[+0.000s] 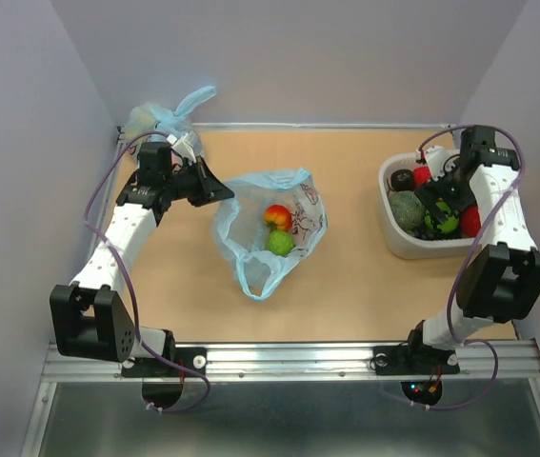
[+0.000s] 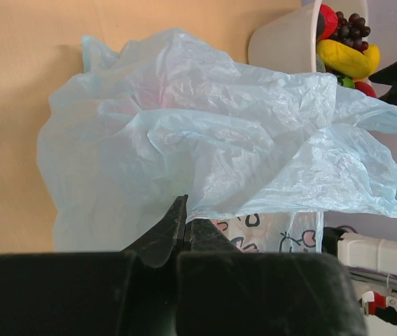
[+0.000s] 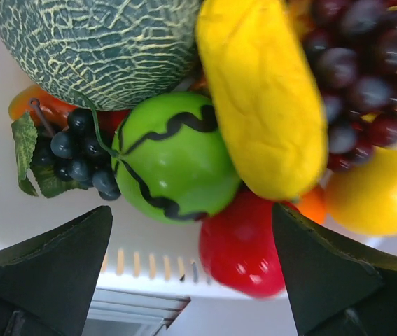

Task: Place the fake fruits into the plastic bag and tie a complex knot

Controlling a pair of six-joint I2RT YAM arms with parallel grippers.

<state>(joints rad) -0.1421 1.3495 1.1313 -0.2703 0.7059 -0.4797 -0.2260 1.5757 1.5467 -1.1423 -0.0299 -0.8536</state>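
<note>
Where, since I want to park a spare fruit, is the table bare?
Bare table lies between the bag and the bin, and along the near rail. Crowded: the bin is heaped with fruit under the right gripper; the left gripper pinches the bag's left rim.

tan table is lying inside pale lilac walls | white tub is sitting on its right side, toward the far edge | small light-blue bag is resting at the far left corner | metal rail is running along the near edge
</note>
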